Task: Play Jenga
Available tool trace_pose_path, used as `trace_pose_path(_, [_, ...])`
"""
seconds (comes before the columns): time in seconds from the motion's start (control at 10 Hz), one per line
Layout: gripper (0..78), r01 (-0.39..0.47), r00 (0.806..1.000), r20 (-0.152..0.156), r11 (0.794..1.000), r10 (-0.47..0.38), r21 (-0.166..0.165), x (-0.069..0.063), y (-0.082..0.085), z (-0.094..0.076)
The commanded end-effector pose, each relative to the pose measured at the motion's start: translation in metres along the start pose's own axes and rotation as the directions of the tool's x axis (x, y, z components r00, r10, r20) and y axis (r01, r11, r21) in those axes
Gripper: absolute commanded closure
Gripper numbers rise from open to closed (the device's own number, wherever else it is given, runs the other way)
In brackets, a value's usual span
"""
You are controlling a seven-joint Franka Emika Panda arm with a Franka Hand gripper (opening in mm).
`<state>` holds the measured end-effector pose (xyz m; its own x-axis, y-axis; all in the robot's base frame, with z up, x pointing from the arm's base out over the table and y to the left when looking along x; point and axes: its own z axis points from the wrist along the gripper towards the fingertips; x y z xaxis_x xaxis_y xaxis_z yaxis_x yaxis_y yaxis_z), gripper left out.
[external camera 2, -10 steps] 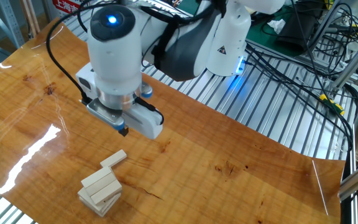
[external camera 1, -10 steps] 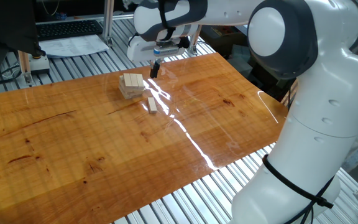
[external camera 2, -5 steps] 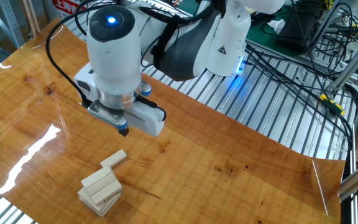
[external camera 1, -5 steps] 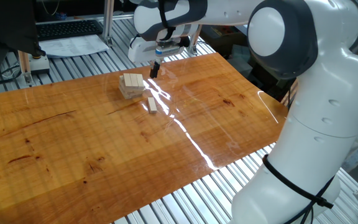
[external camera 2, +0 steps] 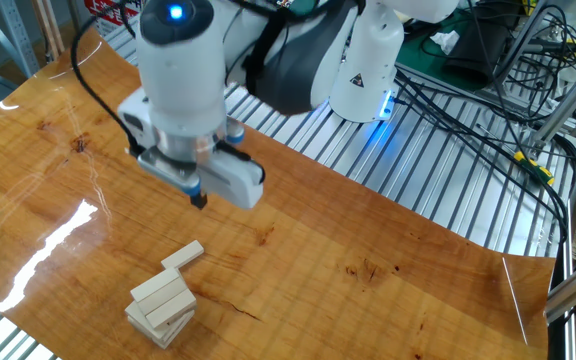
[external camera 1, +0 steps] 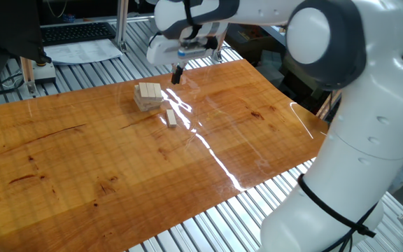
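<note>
The Jenga stack (external camera 1: 147, 96) is a low pile of pale wood blocks on the wooden table; it also shows in the other fixed view (external camera 2: 162, 304). One loose matching block (external camera 1: 171, 118) lies flat beside it, and shows in the other view (external camera 2: 184, 255) touching the stack's corner. My gripper (external camera 1: 177, 75) hangs above the table just beyond the stack, fingers pointing down; it also shows in the other view (external camera 2: 198, 198). Its jaws look closed together and hold nothing.
The wooden table (external camera 1: 82, 154) sits on a slatted metal frame. A keyboard (external camera 1: 75, 32) and papers (external camera 1: 82, 51) lie beyond the far edge. Cables (external camera 2: 488, 90) and a thin rod (external camera 2: 516, 285) are at the table's side in the other view.
The gripper has risen a little. The blocks have not moved.
</note>
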<state>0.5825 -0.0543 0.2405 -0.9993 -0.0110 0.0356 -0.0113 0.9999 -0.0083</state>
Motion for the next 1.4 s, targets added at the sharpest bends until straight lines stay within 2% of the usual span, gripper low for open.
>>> trace_pose_path(0.1, [76.4, -0.018, 1.000, 0.002, 1.000, 0.018, 0.000, 0.026, -0.009, -0.039])
trace_pose_path(0.3, [76.4, -0.023, 1.000, 0.001, 1.000, 0.023, 0.006, 0.039, -0.011, -0.052])
trace_pose_path(0.4, [76.4, -0.057, 0.998, 0.001, 0.998, 0.057, 0.016, 0.045, -0.002, -0.053])
trace_pose_path(0.6, [76.4, -0.121, 0.993, 0.003, 0.992, 0.121, 0.040, 0.062, 0.029, -0.057])
trace_pose_path(0.8, [76.4, -0.102, 0.995, 0.001, 0.994, 0.102, 0.031, 0.068, 0.037, -0.059])
trace_pose_path(1.0, [76.4, -0.061, 0.998, 0.000, 0.998, 0.061, 0.023, 0.068, 0.037, -0.059])
trace_pose_path(1.1, [76.4, -0.054, 0.999, 0.000, 0.999, 0.054, -0.001, 0.067, 0.036, -0.058])
trace_pose_path(1.4, [76.4, -0.036, 0.999, -0.004, 0.999, 0.036, -0.011, 0.067, 0.035, -0.058])
